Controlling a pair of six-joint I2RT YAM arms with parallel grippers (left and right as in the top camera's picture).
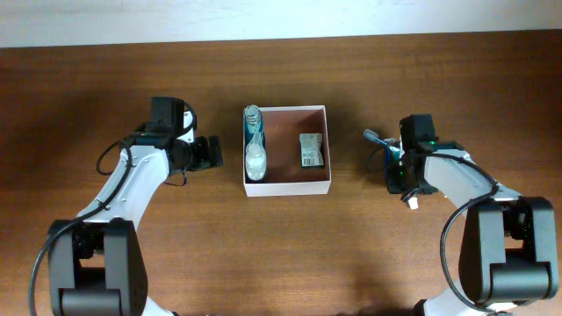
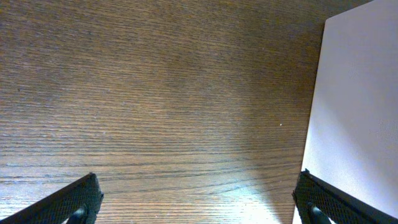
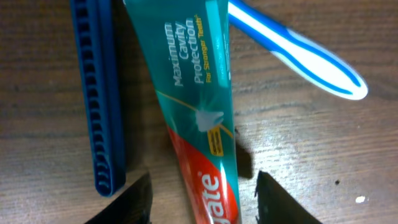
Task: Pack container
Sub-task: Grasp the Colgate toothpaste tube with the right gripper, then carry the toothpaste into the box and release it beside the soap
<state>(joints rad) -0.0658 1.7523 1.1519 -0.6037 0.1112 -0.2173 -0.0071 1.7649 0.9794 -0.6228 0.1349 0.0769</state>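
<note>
The container (image 1: pixel 290 186), a shallow square box with white walls and a pinkish-brown inside, sits mid-table. A clear bottle (image 1: pixel 255 145) lies along its left side and a small green-and-white packet (image 1: pixel 311 150) lies at its right. My left gripper (image 1: pixel 216 151) is open and empty just left of the box. The box's white wall (image 2: pixel 357 112) fills the right of the left wrist view. My right gripper (image 1: pixel 397 168) is open, with its jaws (image 3: pixel 202 196) on either side of a teal-and-red toothpaste tube (image 3: pixel 193 106) lying on the table.
A blue comb (image 3: pixel 98 93) lies left of the tube. A blue-and-white toothbrush (image 3: pixel 298 50) lies to the tube's right, and its head shows in the overhead view (image 1: pixel 372 136). The table is dark wood (image 2: pixel 155 93).
</note>
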